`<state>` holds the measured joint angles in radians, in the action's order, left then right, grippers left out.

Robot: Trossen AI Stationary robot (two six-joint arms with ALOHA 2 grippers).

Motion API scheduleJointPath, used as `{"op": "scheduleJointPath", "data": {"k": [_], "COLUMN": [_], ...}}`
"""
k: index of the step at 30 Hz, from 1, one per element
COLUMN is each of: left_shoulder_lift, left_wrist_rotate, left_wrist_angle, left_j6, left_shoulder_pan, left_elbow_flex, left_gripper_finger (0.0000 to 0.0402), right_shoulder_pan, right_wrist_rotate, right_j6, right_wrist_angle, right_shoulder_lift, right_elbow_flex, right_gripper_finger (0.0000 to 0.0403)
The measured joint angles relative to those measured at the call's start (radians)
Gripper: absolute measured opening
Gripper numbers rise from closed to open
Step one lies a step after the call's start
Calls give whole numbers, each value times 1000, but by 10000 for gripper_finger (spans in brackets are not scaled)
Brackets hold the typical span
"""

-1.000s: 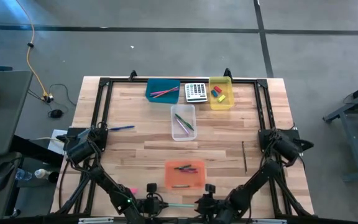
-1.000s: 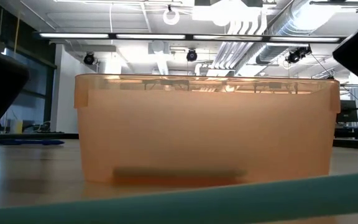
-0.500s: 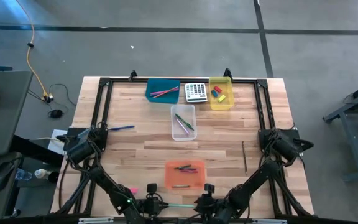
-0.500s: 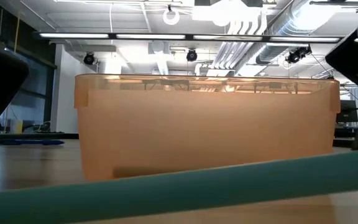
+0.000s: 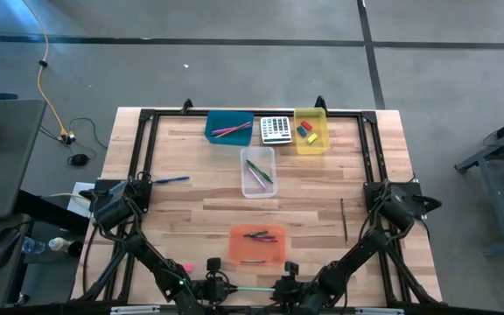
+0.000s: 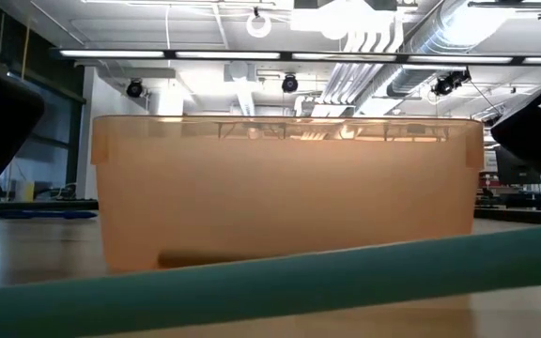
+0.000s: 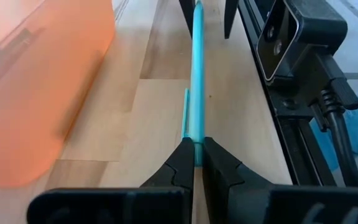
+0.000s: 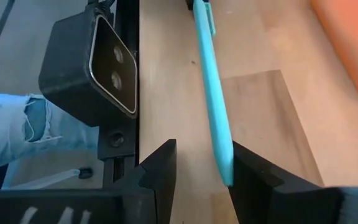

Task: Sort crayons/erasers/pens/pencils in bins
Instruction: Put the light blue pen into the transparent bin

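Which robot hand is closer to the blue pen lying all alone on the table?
Left. The left gripper is on the blue pen's side of the near table edge; the right gripper is farther across.

Pale wood table [image 5: 191,197]; translucent orange plastic bin [image 6: 289,192]; smooth, seemingly plastic teal pen [image 7: 196,81].

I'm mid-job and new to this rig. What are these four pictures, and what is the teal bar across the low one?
Two robot arms work at a wooden table. One camera looks down from above, one sits at table height, and one rides on each wrist. The teal bar is a pen. The left gripper is shut on one end, and the other end lies between the open fingers of the right gripper. Beside it stands the orange bin. Farther off are the teal bin, clear bin, yellow bin and a calculator.
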<state>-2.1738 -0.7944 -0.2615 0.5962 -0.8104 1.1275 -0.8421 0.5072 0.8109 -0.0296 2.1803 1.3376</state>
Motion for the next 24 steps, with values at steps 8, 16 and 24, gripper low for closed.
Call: {"op": "scheduleJointPath", "data": {"k": [8,16,24], "left_shoulder_lift": [1,1,1], "left_wrist_rotate": [23,28,35], "left_wrist_angle": [0,-28,-29], "left_j6": [2,-6,-6], "left_shoulder_pan": [0,0,0], "left_elbow_flex": [0,1,1], "left_gripper_finger": [0,0,0], "right_shoulder_pan": [0,0,0], "right_wrist_rotate": [3,4,-6], "right_j6": [17,45,45], "right_wrist_angle": [3,3,4], "right_shoulder_lift": [-2,-2,-2], "right_elbow_flex": [2,3,3], "right_gripper_finger": [118,84,9]}}
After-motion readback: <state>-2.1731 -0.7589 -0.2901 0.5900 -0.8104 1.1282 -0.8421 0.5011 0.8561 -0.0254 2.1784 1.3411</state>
